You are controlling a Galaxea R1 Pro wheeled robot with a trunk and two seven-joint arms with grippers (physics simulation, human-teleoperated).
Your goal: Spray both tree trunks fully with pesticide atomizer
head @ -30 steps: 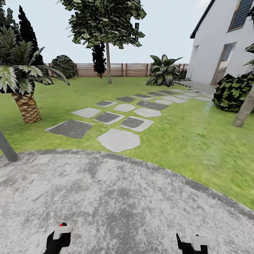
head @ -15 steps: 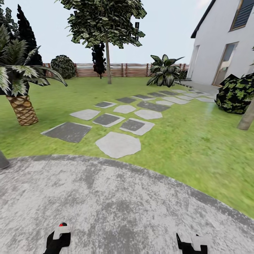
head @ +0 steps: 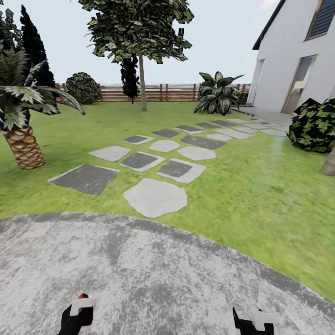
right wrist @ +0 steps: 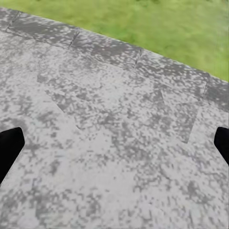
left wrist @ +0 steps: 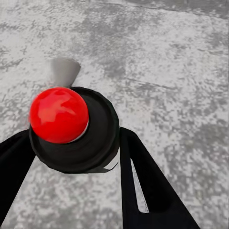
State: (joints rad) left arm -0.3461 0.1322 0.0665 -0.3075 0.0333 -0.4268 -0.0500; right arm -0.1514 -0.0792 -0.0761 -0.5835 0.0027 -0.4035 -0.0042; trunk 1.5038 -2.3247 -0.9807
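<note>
1. The pesticide atomizer (left wrist: 71, 129) sits between the fingers of the left pincer (head: 77, 312): a black round body with a red knob (left wrist: 58, 114) on top and a pale nozzle (left wrist: 64, 71) beyond it, over grey stone paving (head: 153, 274).
2. It looks rigid, smooth and fairly light. The round black body gives the surest hold, clear of knob and nozzle.
3. The left pincer is closed against that body.
4. The right pincer (head: 253, 321) carries nothing, its fingers spread wide over the paving.
5. One tree (head: 137, 32) stands upright near the fence (head: 163, 92). A second trunk (head: 328, 164) shows at the lawn's right edge.
6. Stepping stones (head: 156, 197) cross the lawn (head: 242, 186) toward a house (head: 298, 60).
</note>
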